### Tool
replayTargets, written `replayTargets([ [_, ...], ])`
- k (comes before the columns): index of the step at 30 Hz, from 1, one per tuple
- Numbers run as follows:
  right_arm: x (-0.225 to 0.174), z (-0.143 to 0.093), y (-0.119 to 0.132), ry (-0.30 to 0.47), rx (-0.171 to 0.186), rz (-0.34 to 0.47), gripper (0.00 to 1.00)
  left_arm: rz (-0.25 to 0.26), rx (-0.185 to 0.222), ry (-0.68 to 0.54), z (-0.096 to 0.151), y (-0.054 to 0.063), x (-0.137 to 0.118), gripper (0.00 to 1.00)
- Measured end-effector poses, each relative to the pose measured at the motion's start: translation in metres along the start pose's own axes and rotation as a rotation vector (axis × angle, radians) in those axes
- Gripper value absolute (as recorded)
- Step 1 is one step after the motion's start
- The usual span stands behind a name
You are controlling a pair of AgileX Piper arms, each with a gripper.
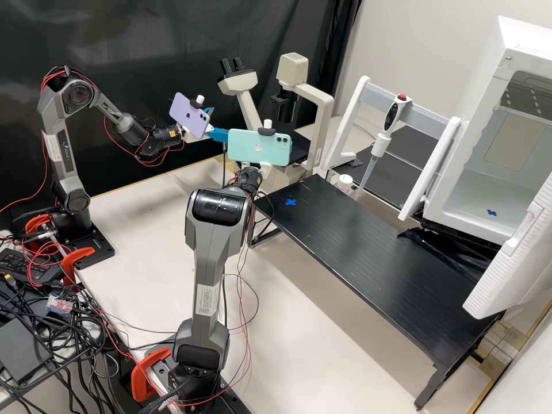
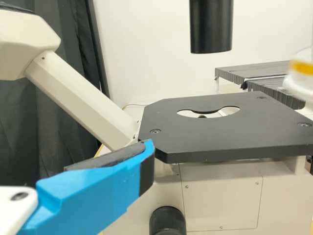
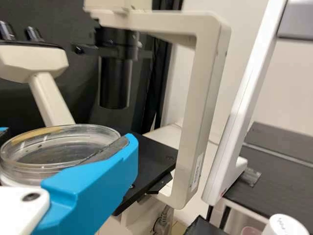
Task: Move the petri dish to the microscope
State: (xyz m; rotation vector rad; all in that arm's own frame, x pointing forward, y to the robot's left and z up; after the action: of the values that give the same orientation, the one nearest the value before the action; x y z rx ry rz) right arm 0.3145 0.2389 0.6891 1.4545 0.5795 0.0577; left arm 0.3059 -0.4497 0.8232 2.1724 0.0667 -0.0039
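Gripped petri dish [image 3: 58, 152], near stage edge [image 2: 234, 154] (round opening [image 2: 220, 113] farther in)

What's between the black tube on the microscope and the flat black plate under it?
Just air: the left wrist view shows a bare gap between the tube and the plate, with pale wall behind.

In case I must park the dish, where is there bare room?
The black platform between the blue cross and the cabinet door; also pale benchtop between it and the nearer arm. Crowded: around the microscope, with both arms and petri dish.
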Motion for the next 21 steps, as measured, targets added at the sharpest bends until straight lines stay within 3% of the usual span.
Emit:
replayTargets([
  [9,0.038,0.005,-0.020,-0.059,-0.054,-0.054,0.00,0.000,0.000,0.000,0.000,0.000,0.000,1.00],
  [21,0.077,0.006,-0.033,-0.104,-0.024,-0.069,0.00,0.000,0.000,0.000,0.000,0.000,0.000,1.00],
])
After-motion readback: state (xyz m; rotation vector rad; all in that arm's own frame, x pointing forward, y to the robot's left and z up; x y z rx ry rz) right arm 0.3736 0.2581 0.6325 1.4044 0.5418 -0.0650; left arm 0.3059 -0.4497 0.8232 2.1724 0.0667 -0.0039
